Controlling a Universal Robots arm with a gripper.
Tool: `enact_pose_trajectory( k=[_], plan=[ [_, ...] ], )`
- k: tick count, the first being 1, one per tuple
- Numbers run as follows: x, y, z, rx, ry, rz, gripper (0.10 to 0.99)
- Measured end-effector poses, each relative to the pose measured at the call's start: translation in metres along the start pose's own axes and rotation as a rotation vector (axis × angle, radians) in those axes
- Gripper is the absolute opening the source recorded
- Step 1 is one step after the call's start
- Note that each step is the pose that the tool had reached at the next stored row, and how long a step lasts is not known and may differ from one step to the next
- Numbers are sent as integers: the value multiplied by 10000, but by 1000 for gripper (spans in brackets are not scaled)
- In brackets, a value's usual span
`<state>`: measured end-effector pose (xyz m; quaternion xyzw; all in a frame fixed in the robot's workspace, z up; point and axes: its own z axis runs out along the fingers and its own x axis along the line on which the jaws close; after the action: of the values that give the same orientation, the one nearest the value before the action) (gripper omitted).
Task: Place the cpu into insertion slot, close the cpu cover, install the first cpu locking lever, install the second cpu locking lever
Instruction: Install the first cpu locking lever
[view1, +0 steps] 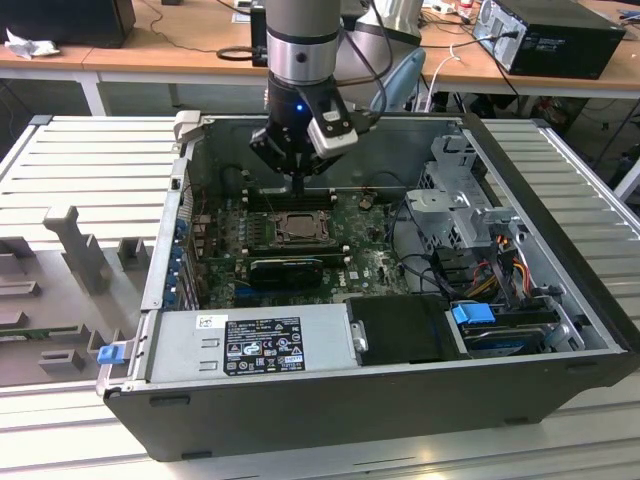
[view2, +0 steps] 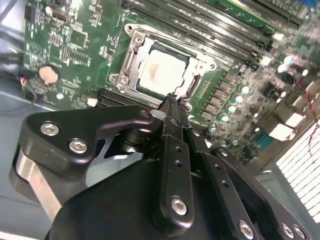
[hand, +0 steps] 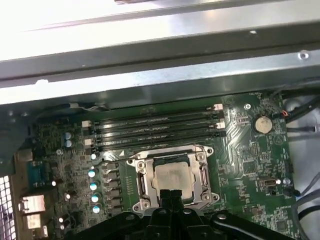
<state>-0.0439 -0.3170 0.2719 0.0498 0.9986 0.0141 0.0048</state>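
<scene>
Presently, in the exterior view, the gripper is hanging fingers-down inside the open computer case. It is sitting just above the insertion slot near the middle of the motherboard. The black memory slots are lying just beside the slot.

In the second wrist view, the gripper is showing its fingers pressed together and pinching nothing, with the tip hovering at the slot's edge. The cpu is lying flat and face-up in the slot, and the cpu cover appears to be lying down around it.

In the first wrist view, the cpu is presenting as square, with no true long axis. Its edges are running parallel to the memory slots.

Judgement: the chip is handling as light, thin, stiff and smooth-faced, with a fragile underside. Two opposite edges are the proper hold, but the cover frame is crowding them.
</scene>
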Motion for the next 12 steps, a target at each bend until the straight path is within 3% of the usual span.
enact_pose_trajectory(
  k=[8,10,12],
  plan=[
    [2,0,4,-22,46,-1642,106],
    [84,-8,5,-68,47,-1660,106],
    [243,-25,8,-86,48,-1661,106]
  ],
)
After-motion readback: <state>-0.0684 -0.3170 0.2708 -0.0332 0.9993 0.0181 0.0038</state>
